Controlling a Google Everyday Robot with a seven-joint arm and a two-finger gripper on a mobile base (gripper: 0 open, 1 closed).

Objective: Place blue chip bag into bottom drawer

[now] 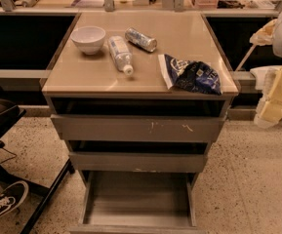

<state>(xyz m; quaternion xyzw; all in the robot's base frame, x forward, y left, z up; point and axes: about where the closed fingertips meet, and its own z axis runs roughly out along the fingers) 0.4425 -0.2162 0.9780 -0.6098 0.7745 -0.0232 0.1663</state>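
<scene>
The blue chip bag lies crumpled on the tan cabinet top near its front right corner, white end strip to the left. The bottom drawer is pulled out at floor level, its flat floor bare. My gripper hangs at the right edge of the view, cream-coloured, to the right of the cabinet and higher than the bag, apart from it. It holds nothing that I can see.
On the top stand a white bowl, a clear plastic bottle lying down and a silver can on its side. Two upper drawers are slightly out. A black chair and a shoe are at left.
</scene>
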